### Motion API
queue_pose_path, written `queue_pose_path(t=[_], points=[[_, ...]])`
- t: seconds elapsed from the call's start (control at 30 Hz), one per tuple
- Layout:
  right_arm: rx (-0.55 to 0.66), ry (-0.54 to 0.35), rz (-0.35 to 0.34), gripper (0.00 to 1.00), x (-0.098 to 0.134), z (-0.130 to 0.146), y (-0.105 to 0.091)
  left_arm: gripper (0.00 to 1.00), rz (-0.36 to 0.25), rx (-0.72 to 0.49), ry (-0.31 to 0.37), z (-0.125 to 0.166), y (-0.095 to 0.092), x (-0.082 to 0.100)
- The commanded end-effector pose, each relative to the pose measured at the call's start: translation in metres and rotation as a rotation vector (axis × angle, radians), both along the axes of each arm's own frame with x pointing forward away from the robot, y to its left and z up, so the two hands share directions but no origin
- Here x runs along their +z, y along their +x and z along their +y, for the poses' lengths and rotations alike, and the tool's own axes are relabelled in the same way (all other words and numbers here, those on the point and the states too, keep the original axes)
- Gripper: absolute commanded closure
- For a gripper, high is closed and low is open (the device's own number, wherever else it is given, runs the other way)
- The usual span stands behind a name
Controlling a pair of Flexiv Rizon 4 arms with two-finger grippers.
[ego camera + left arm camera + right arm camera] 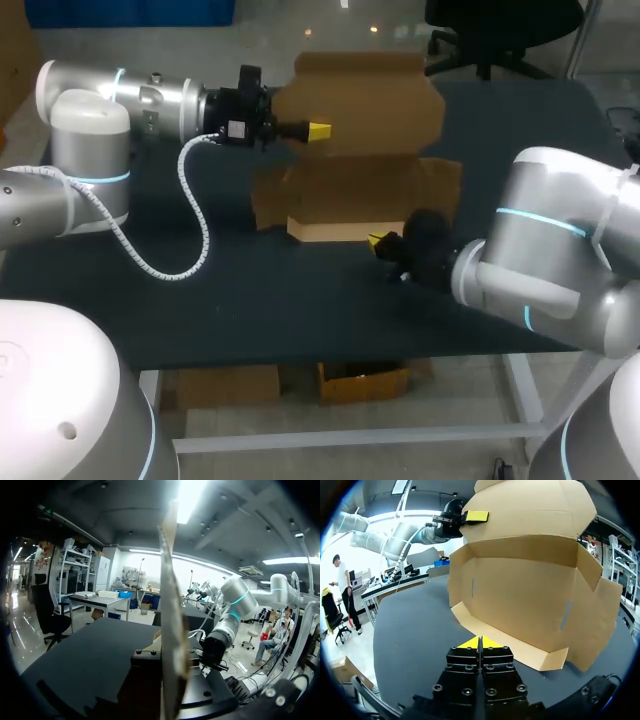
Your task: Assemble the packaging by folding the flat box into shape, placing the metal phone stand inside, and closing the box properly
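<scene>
A brown cardboard box point(360, 195) stands open on the dark table point(250, 300) with its lid point(365, 100) raised upright at the back. My left gripper point(318, 131) is shut on the lid's left edge. In the left wrist view the lid point(172, 625) shows edge-on between its fingers. My right gripper point(378, 241) is shut with nothing in it, its yellow tips point(480, 642) at the low front flap point(520, 650) of the box point(530, 590). In the right wrist view the left gripper point(472, 516) shows on the lid point(530, 510). No phone stand is in view.
The left arm's white coiled cable point(190, 250) hangs in a loop over the table's left part. The box's side flaps point(445, 185) stick out to the left and right. Bare dark tabletop lies in front of the box, up to the front edge point(330, 360).
</scene>
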State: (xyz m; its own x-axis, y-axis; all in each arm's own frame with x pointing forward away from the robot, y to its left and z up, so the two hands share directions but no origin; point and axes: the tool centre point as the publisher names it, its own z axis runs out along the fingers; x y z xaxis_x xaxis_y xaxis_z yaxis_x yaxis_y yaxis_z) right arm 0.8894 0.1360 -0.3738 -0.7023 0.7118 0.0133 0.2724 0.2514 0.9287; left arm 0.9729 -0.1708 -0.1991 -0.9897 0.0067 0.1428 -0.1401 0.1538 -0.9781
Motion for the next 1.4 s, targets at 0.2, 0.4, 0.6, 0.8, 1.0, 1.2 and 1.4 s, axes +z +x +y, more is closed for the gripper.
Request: queue_pose_path(t=[0.2, 0.4, 0.6, 0.8, 1.0, 1.2, 1.4], points=[[-0.128, -0.034, -0.024, 1.00, -0.012, 0.015, 0.010, 1.00, -0.006, -0.014, 0.001, 0.004, 0.002, -0.001], [-0.136, -0.036, -0.019, 1.00, -0.021, 0.019, 0.015, 1.00, -0.006, -0.013, 0.001, 0.004, 0.002, -0.001], [-0.149, -0.028, -0.011, 1.00, -0.029, 0.023, 0.020, 1.00, -0.006, -0.013, 0.001, 0.004, 0.002, -0.001], [-0.164, -0.015, -0.011, 1.00, -0.033, 0.026, 0.025, 1.00, -0.006, -0.013, 0.001, 0.004, 0.002, -0.001], [-0.174, -0.005, -0.012, 1.00, -0.037, 0.027, 0.028, 1.00, -0.006, -0.013, 0.001, 0.004, 0.002, -0.001], [-0.183, -0.001, -0.015, 1.00, -0.039, 0.028, 0.031, 1.00, -0.006, -0.013, 0.001, 0.004, 0.002, -0.001], [-0.199, 0.010, -0.012, 1.00, -0.043, 0.029, 0.038, 1.00, -0.006, -0.013, 0.001, 0.004, 0.002, -0.001]])
